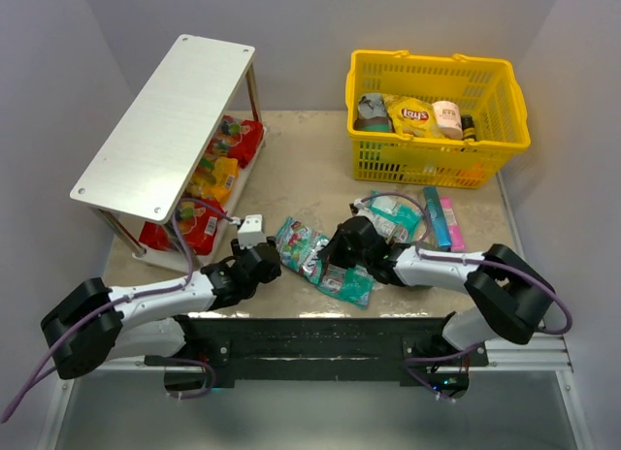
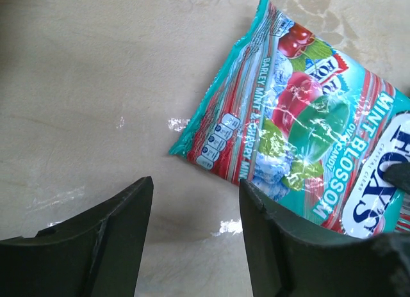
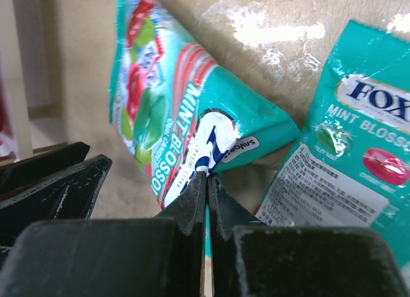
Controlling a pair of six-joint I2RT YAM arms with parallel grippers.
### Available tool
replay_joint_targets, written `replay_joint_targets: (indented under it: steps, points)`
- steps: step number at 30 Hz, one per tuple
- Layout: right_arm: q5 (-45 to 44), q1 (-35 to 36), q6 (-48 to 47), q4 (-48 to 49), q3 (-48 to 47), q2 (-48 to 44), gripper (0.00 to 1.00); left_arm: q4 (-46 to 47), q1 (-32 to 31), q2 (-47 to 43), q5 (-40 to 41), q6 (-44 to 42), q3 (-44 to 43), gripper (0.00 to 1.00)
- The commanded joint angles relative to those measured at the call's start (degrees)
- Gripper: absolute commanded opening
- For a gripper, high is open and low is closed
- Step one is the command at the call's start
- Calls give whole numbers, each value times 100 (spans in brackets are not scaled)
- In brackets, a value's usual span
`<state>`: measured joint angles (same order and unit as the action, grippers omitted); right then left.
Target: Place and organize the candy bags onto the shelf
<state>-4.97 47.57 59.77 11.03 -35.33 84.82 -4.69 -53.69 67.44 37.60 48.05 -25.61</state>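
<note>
Since teal mint bag (image 3: 186, 105) had to leave desk (image 2: 83, 86) for shelf (image 1: 165, 115), we held its edge pinched between right fingers (image 3: 191, 204); left fingers (image 2: 122, 226) spread, empty, bag corner just ahead of them.

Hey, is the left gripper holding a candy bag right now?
No, the left gripper is open with only bare table between its fingers, and the teal mint bag lies off to one side.
</note>
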Motion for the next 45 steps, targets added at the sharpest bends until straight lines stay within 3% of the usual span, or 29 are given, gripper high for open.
replay_joint_targets:
  steps: [1, 10, 17, 26, 35, 45]
  points:
    - [-206, 7, -281, -223, -342, -746, 0, -303, 8, -555, -147, -611, -461, 64]
    - [-864, 7, -1010, -1085, -1642, -1942, 0, -1085, -1, -2085, -974, -1772, -1324, 75]
    - [-1199, -2, -1670, -1454, -3073, -2162, 0, -1324, -1, -2710, -1194, -1791, -1043, 77]
    - [-119, -2, -2136, -875, -4568, -1636, 0, -780, -1, -2183, -1932, -1351, -358, 77]
    - [1419, 103, -1679, 180, -5588, -537, 0, 196, -1, -1480, -2477, -1307, 284, 77]
    - [1701, 832, -1644, 1033, -7021, 772, 0, 925, -10, -1005, -2749, -1140, 670, 77]
